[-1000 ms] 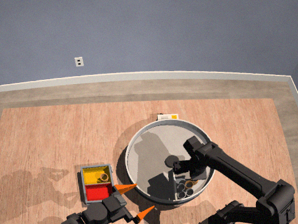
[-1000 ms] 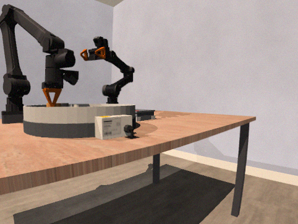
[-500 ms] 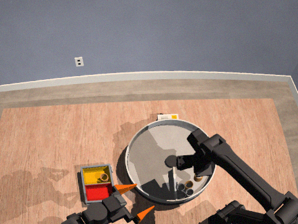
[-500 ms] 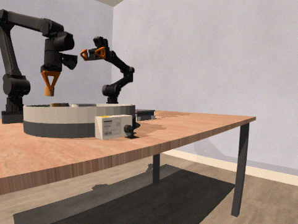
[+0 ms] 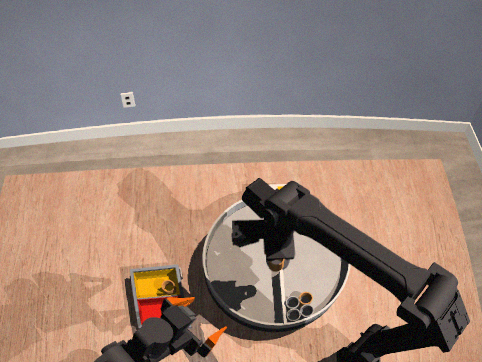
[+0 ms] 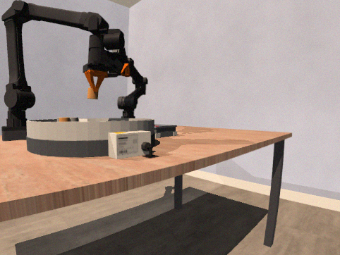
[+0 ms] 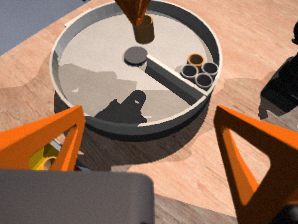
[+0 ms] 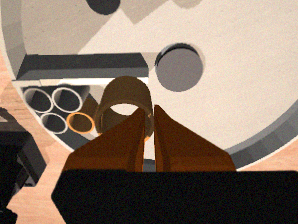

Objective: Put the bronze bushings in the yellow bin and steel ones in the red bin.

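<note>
- My right jaws point(image 5: 279, 257) point(image 6: 93, 89): narrow, gripping bronze bushing point(image 5: 276, 266) point(image 6: 92, 94) point(image 7: 144, 34) point(image 8: 125, 86), raised above turntable point(image 5: 205, 260) point(image 6: 88, 130) point(image 7: 54, 65) point(image 8: 12, 45).
- My left jaws point(image 5: 210, 313) point(image 6: 125, 70): wide, nothing held, near bins.
- Turntable cluster: one bronze ring point(image 5: 305, 293) point(image 7: 195, 55) point(image 8: 80, 114), three steel ones point(image 5: 292, 297) point(image 7: 204, 75) point(image 8: 67, 89).
- Yellow bin point(image 5: 147, 285) point(image 7: 37, 160): one bronze piece point(image 5: 168, 281) point(image 7: 49, 160).
- Red bin point(image 5: 149, 310): partly hidden, contents can't tell.

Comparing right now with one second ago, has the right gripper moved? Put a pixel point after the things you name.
Yes. In the exterior view, the right gripper point(image 6: 93, 88) point(image 8: 149, 112) has risen from the turntable point(image 6: 70, 129) point(image 8: 250, 161) wall's rim to well above it.
</note>
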Robot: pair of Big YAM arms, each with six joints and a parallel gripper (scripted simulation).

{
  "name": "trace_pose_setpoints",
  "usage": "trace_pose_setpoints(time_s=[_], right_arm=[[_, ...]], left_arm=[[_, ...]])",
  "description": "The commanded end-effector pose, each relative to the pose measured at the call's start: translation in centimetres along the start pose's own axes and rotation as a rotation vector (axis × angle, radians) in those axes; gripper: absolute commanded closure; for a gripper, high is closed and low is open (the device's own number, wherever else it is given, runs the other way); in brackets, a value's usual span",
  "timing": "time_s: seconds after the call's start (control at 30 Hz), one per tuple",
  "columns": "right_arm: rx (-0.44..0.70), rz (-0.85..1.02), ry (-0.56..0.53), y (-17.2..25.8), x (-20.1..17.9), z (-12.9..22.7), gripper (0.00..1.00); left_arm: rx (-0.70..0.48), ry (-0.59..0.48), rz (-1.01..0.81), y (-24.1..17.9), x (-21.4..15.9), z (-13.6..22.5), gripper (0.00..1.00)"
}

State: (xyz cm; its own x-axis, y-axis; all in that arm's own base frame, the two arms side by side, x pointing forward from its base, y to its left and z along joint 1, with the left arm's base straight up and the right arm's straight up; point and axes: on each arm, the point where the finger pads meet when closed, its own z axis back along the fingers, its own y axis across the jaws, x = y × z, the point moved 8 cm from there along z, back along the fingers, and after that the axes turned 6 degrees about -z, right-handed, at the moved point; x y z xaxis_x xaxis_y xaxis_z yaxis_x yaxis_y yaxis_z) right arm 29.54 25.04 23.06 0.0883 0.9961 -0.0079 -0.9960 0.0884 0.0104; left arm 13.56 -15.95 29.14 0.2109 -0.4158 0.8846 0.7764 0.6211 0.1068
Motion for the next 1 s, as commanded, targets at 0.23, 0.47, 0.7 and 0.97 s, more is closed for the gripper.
trace_pose_setpoints(time_s=[0.23,0.47,0.7,0.97], right_arm=[[-0.028,-0.041,-0.036,-0.6,20.9,1.8,1.00],[-0.025,-0.016,-0.042,4.0,31.9,-1.2,1.00],[-0.024,-0.008,-0.044,6.0,35.7,-2.9,1.00],[-0.028,0.019,-0.059,6.8,36.6,-2.4,1.00]], left_arm=[[0.340,0.186,0.207,8.2,3.9,7.0,0.00],[0.537,0.250,0.354,11.2,7.3,13.8,0.00],[0.616,0.264,0.416,11.7,8.9,16.9,0.00],[0.640,0.269,0.436,11.9,9.3,17.7,0.00]])
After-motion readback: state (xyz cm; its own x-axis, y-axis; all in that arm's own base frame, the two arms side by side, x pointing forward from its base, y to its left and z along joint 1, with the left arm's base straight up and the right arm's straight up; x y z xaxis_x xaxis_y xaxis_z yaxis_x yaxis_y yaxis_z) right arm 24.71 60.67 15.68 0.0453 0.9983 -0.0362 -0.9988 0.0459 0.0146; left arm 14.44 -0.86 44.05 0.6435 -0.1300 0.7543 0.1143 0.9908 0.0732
